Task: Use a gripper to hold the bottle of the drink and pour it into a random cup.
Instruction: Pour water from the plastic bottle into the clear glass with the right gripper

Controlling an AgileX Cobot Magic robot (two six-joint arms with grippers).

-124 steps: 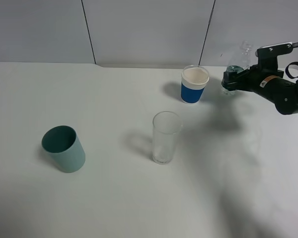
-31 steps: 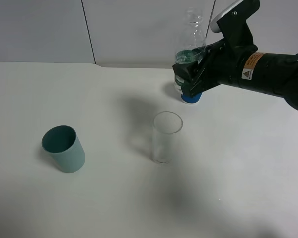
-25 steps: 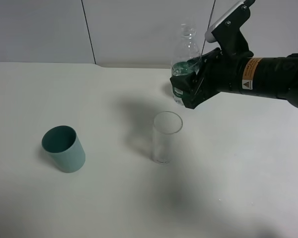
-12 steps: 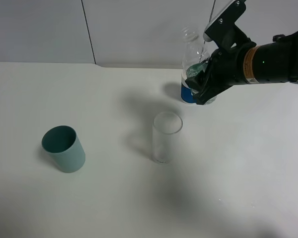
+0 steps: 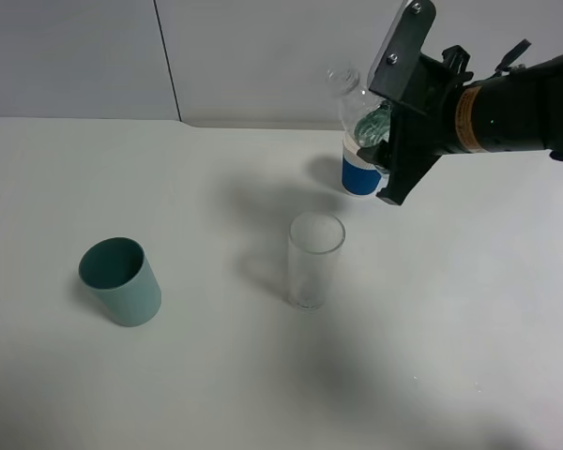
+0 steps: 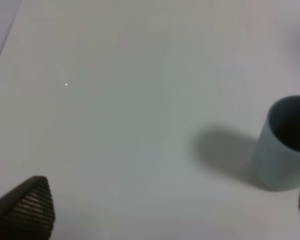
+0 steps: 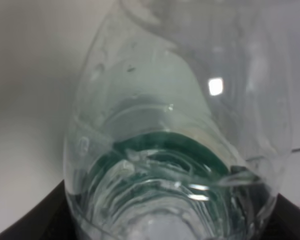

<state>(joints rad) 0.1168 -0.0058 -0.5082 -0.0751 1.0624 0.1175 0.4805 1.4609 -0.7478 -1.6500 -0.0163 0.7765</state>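
My right gripper (image 5: 379,131) is shut on the clear bottle with the green label (image 5: 359,114) and holds it in the air, tilted with its neck toward the upper left. It is up and to the right of the tall clear glass (image 5: 313,260), which stands upright in the middle of the table. The bottle fills the right wrist view (image 7: 175,125), so the jaws barely show there. In the left wrist view one dark fingertip (image 6: 27,205) shows at the lower left corner and the edge of the other at the lower right, far apart from anything; the left arm is out of the exterior view.
A teal-green cup (image 5: 121,281) stands at the left, also in the left wrist view (image 6: 285,142). A white cup with a blue band (image 5: 360,172) stands behind the glass, partly hidden by the bottle and gripper. The white table (image 5: 216,375) ends at a grey wall.
The right gripper has rolled and tipped the bottle from near upright to leaning left, and has shifted left and up. The cups have not moved.
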